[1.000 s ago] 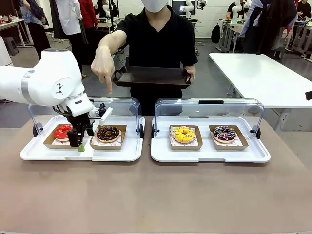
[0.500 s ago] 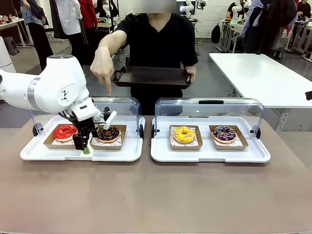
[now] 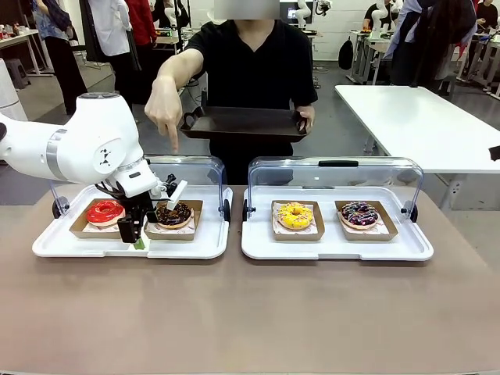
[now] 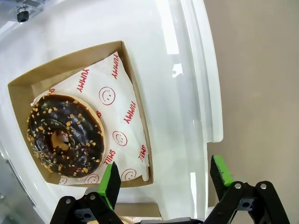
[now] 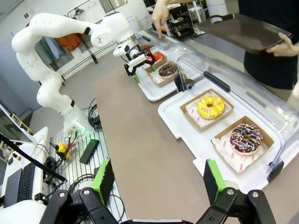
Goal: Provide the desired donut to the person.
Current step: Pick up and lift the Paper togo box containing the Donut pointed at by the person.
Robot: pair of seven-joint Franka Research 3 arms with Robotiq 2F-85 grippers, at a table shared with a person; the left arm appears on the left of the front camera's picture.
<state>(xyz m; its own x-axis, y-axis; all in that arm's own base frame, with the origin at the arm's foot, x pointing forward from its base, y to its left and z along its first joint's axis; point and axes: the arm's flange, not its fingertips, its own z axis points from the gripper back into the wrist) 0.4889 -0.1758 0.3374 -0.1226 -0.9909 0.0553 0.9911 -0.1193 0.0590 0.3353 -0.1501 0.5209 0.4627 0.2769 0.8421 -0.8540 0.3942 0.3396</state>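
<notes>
Left end effector [image 4: 164,179] open beside the chocolate donut [image 4: 65,135]; we would centre its box [image 4: 70,63] wall between fingers [image 4: 110,179] before closing.

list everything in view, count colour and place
lidded plastic serving trays: 2, white, clear lids raised, side by side
cardboard boxes: 4, brown, two per tray
red glazed donut: 1, left tray
chocolate donut with nut crumbs: 1, left tray
yellow iced donut: 1, right tray
chocolate donut with coloured sprinkles: 1, right tray
long table: 1, tan, under trays
flat rectangular tray: 1, dark brown, held at far side
person in black T-shirt: 1, far side, hand pointing down toward left tray
left gripper: 1, black, green pads, open, beside nut donut's box
right gripper: 1, same colours, open, above table
</notes>
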